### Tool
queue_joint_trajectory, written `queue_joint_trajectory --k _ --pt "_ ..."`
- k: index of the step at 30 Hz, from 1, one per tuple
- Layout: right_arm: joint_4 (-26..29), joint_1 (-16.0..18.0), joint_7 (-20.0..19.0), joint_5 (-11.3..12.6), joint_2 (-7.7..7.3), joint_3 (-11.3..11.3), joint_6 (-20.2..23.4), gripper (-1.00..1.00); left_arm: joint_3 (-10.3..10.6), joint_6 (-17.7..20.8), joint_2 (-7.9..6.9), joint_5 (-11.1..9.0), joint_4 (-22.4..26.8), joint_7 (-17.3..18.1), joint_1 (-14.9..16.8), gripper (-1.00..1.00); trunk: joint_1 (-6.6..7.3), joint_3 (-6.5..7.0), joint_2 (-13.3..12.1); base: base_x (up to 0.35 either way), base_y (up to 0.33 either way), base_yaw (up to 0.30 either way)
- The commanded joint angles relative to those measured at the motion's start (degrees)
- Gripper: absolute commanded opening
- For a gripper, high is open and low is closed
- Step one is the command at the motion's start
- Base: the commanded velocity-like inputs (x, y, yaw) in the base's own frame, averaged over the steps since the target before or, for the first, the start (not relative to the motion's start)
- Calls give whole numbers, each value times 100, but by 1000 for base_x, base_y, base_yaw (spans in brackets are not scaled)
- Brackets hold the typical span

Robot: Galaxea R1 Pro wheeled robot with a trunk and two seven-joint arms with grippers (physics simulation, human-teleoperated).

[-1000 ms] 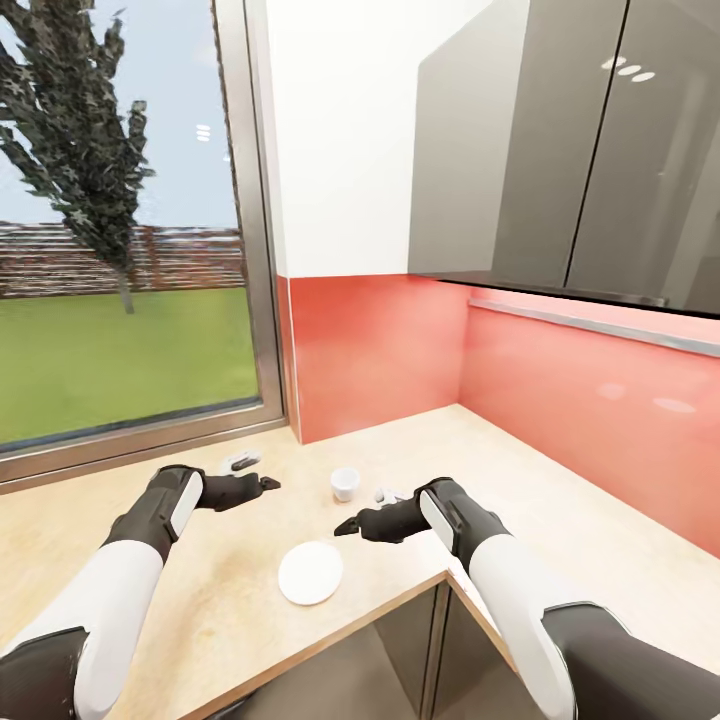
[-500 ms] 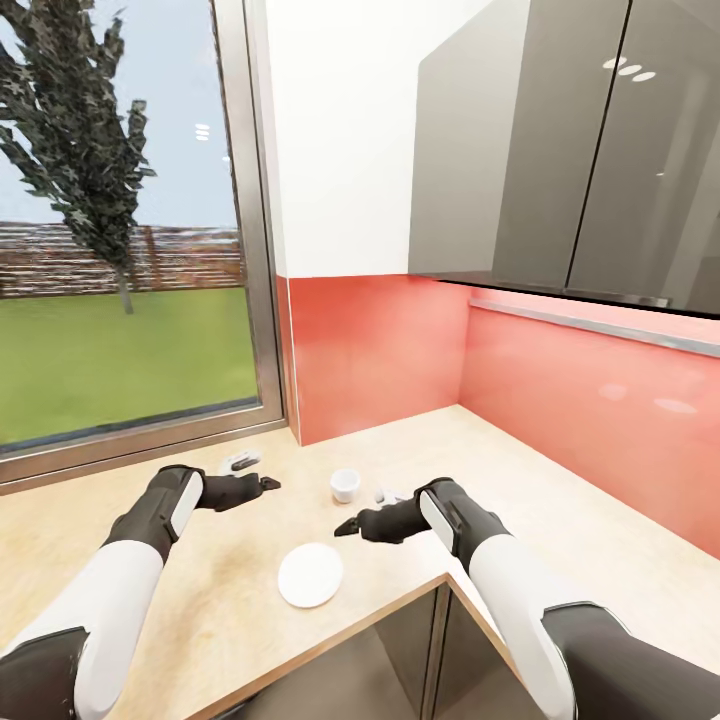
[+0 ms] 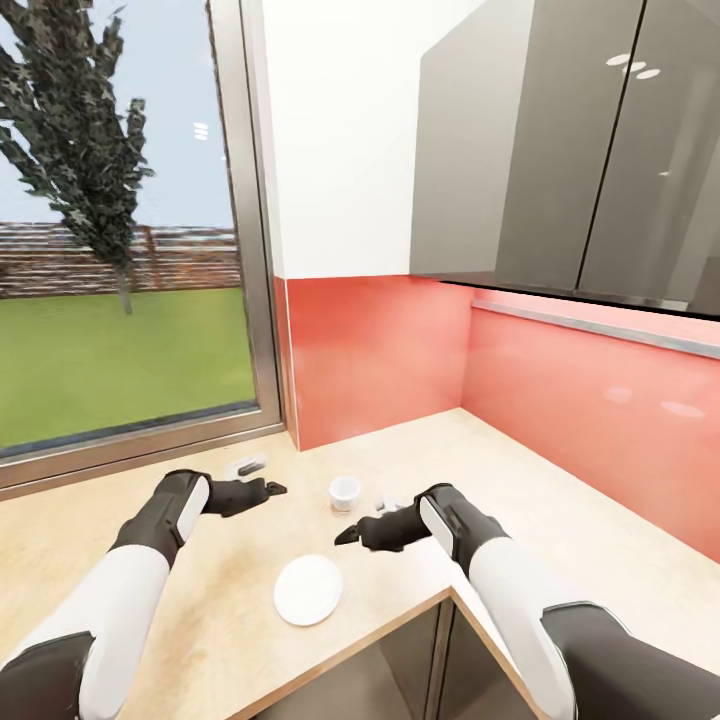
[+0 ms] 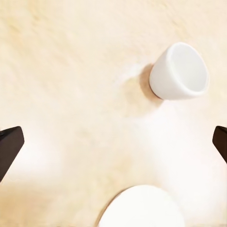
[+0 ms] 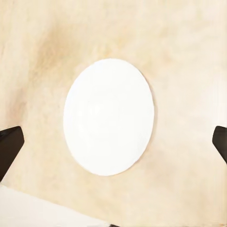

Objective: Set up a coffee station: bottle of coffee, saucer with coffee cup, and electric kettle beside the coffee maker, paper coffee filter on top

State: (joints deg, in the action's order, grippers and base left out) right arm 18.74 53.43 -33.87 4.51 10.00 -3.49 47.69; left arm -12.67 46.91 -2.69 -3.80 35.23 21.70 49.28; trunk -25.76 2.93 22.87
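Note:
On the kitchen countertop a flat white saucer lies near the front edge, with a small white coffee cup standing behind it, apart from it. My left gripper hovers open to the cup's left. In the left wrist view the left gripper has the cup and the saucer's rim ahead of it. My right gripper is open just above and right of the saucer. Seen from the right wrist, the saucer lies between the spread fingers of that gripper. The coffee maker, bottle and kettle are out of view.
The small pale shapes right of the cup and by the window sill are parts of my grippers. A red backsplash and grey wall cabinets close off the corner. The counter's front edge runs just below the saucer.
The whole view has shifted slightly, so the camera moved. Both grippers, the cup and the saucer keep about the same places relative to each other.

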Motion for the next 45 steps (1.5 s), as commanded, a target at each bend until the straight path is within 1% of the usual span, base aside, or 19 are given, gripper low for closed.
queue_joint_trajectory --k 1,6,9,12,15,16,18,22,25,27,30,34,45 --pt "-80 1 21 53 0 -24 30 100 -13 42 2 -42 -6 -4 -63 100 -3 -2 5 21 0 0" --pt "-332 1 20 57 0 -28 25 100 -1 63 5 -49 -22 66 -248 100 -3 -2 5 8 0 0" --pt "-451 0 14 58 0 -28 -20 100 7 54 1 -41 -30 316 -324 100 -3 -2 5 2 0 0" --pt "-667 -7 5 58 0 -34 -275 100 16 52 -8 -15 -33 636 -409 100 -3 -2 5 0 0 0" --pt "-833 -8 3 58 0 -33 -515 100 18 52 -12 -12 -51 716 -520 100 -3 -2 5 0 0 0" --pt "-851 -10 3 58 0 -31 -582 100 19 50 -10 -16 -54 727 -557 100 -3 -2 5 0 0 0" --pt "-875 -53 3 58 0 -31 -861 100 13 40 -5 -25 -61 744 -694 100 -3 -2 5 0 0 0" --pt "-980 -78 3 63 0 -31 -1138 100 11 34 -6 -39 -66 747 -794 100 -3 -2 5 0 0 0" --pt "-1070 -92 3 64 0 -32 -1363 100 10 13 -4 -46 -62 748 -964 100 -3 -2 5 0 0 0" --pt "-1094 -95 3 64 0 -34 -1412 100 10 -75 -4 -53 -63 748 -1012 100 -3 -2 5 0 0 0" --pt "-1105 -96 3 66 0 -32 -1437 100 10 -328 0 -52 -84 748 -1041 100 -3 -2 5 0 0 0" --pt "-1109 -102 3 67 0 -30 -1445 100 10 -459 4 -51 -199 748 -1050 100 -3 -2 5 0 0 0" --pt "-1118 -115 -37 67 0 -29 -1449 100 10 -526 12 -45 -311 748 -1055 100 -3 -2 5 0 0 0"
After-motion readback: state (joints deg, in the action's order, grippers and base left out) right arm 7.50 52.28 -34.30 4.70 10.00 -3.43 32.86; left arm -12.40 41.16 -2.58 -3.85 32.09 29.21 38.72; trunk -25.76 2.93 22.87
